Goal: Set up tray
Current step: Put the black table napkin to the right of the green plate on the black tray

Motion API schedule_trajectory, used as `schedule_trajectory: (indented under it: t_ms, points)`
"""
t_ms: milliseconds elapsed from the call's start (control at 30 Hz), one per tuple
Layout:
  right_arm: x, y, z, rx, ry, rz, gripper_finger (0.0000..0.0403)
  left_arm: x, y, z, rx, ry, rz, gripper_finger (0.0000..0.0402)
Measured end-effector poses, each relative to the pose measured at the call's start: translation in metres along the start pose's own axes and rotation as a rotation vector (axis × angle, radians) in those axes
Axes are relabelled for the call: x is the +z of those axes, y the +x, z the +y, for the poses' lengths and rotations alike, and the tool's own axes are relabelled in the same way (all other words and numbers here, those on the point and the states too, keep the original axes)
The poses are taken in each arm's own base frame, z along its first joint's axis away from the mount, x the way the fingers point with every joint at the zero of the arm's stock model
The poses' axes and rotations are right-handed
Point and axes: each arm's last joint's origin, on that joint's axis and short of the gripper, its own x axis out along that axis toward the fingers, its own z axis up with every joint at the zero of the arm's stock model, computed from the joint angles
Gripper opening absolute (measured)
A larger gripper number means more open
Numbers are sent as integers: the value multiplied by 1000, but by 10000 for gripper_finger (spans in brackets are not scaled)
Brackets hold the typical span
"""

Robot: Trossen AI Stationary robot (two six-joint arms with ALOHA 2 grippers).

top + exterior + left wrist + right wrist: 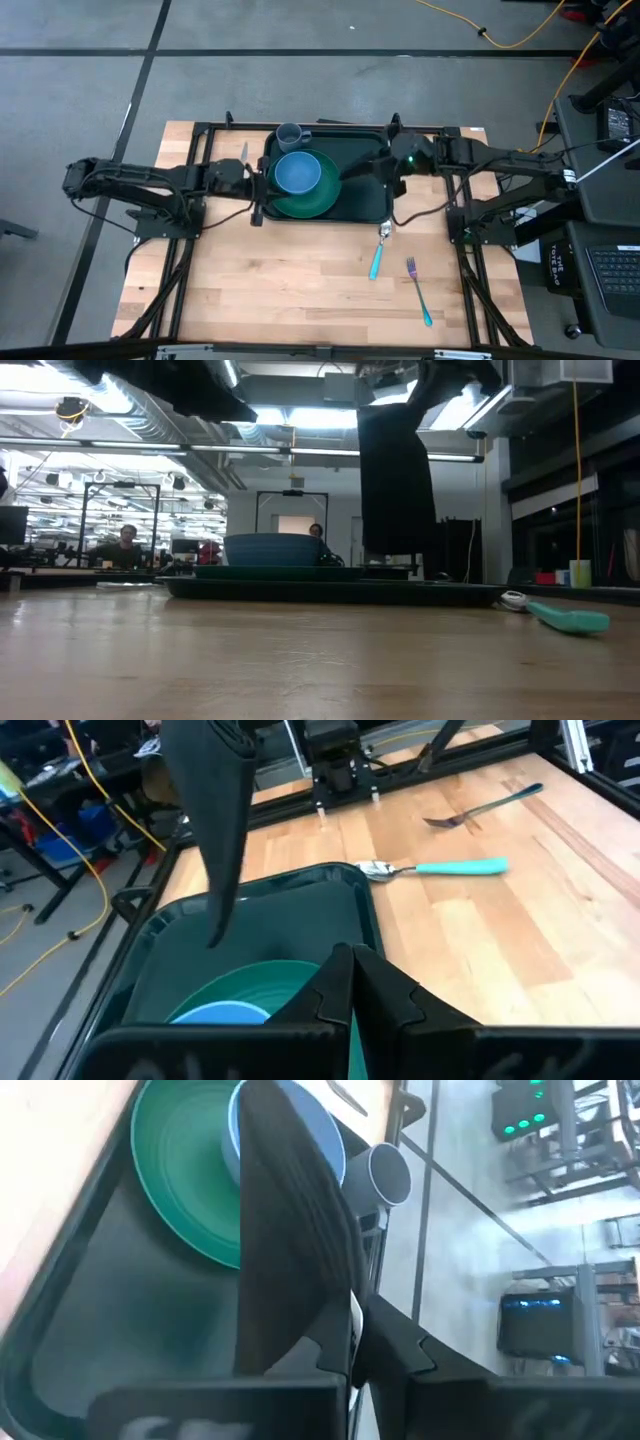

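Tray (365, 195), worktop's far edge: your right gripper (352, 170) hangs above it, clamped on a black napkin (396, 480); left gripper (257, 183), fingers together, at its left rim.

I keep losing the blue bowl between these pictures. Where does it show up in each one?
High view: blue bowl sits on the green plate, centre-top.
Low view: bowl left of centre, above the tray.
Left wrist view: only a blue sliver at the bottom edge.
Right wrist view: bowl near the top, partly behind a dark hanging cloth.
Shared landmark: the green plate.
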Motion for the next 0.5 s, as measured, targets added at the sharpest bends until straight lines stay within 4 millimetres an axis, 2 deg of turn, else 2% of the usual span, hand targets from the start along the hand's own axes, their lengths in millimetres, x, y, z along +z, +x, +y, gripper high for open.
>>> schedule_trajectory:
  t_ms: [133,300,500]
  points:
    - [-11,5,-16,-5,-30,-13,17,-6,0,16,-9,-17,6,3]
    - [-26,12,-36,4,23,-60,17,-12,-3,35,-28,-64,-8,3]
    - [-42,18,-51,-5,25,-55,17,-16,-6,50,36,-92,-7,3]
